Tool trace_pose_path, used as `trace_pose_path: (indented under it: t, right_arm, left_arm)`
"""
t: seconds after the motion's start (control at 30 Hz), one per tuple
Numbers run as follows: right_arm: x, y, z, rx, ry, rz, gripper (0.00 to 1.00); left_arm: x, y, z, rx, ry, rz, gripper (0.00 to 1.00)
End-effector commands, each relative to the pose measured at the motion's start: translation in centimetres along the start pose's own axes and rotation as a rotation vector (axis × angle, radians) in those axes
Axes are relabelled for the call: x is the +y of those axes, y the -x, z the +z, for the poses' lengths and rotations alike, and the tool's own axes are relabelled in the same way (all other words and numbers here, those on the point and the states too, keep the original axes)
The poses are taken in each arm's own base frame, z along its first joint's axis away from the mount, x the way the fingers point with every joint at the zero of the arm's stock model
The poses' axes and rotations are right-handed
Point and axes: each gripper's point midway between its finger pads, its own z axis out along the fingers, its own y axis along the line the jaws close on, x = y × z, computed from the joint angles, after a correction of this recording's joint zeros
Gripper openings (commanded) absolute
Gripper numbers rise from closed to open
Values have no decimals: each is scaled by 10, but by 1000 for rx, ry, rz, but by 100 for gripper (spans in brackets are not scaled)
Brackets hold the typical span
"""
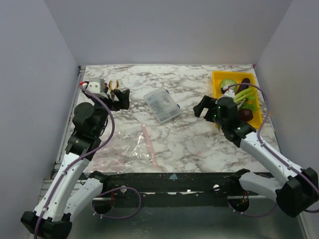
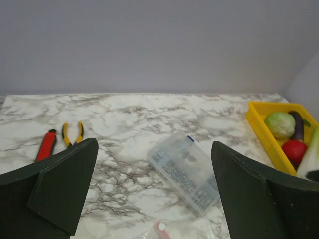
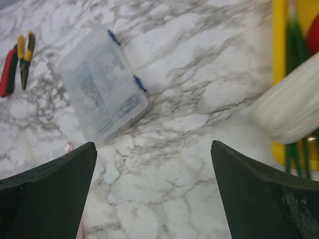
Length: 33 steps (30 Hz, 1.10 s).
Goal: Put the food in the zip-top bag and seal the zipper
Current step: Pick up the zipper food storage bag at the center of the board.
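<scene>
The left gripper (image 2: 154, 167) and right gripper (image 3: 153, 167) both gape wide, holding nothing. The zip-top bag (image 1: 124, 149) lies flat at lower left of centre. The food (image 1: 244, 95) sits in the yellow tray (image 1: 216, 83) at upper right.

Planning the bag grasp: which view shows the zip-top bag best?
Top external: most of the zip-top bag lies flat, pink zipper along its right edge. Left wrist catches only the zipper's tip; right wrist shows at most a pink speck.

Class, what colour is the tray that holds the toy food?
The tray is yellow; the top external view shows it best.
</scene>
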Motion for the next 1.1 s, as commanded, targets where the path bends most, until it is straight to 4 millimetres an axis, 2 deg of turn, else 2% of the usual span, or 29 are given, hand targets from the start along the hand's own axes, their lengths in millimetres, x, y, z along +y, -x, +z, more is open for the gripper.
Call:
trace_pose_path:
  t: [0.0,0.13,0.27,0.53,0.67,0.7,0.77,0.9,1.07]
  right_arm:
    - [48,-22,13,43,74,26,100]
    - [79,-51,23,134,181,118,100]
    - [111,-79,26,243,327,152,100]
    - [163,-154,-1,433,624,234,99]
    - [180,-193,-7,540,715,236,87]
    - [184,-200,-7,558,737,252,83]
    - [186,-213,-8,595,772,284,68]
    - [190,-234,-5,649,808,312,56]
    - [192,-255,-2,696,822,327,51]
  left_arm:
    - [-47,-27,-4,136,-252,-10,99]
    - [-40,-45,5,227,-174,-39,99]
    - [-41,-65,10,328,-131,-26,99]
    - [-51,-79,12,378,-178,-17,98]
    - [-52,-82,13,390,-183,-16,98]
    - [-52,-82,13,391,-182,-16,98]
    - [-53,-86,14,400,-181,-15,99]
    - [-59,-90,14,421,-213,-18,98]
    - [-61,-92,14,429,-222,-16,98]
